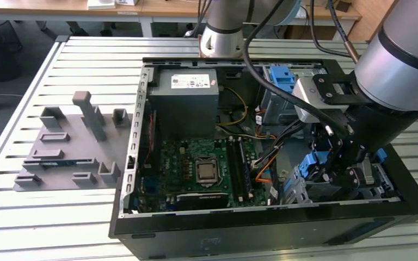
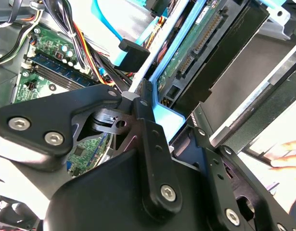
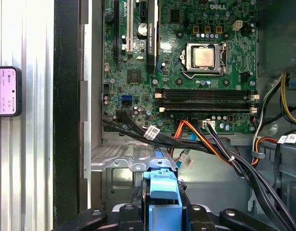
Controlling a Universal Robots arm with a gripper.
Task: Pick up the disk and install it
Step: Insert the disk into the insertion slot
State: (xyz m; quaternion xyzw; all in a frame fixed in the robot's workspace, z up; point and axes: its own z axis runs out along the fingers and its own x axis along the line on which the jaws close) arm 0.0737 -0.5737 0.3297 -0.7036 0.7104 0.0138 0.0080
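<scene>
In the lower right of the exterior view, the pincer was clamped on the disk, which sat inside the open computer case, near its front corner.

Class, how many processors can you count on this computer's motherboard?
1. The processor sits in its socket on the motherboard, beside the memory slots. Cables cover one board edge, so another could be hidden.

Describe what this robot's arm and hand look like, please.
The arm is a thick silver-grey tube with black joints and black cables draped along it. A silver block sits at its wrist. The hand is black: hinged metal links fastened with silver screws.
</scene>
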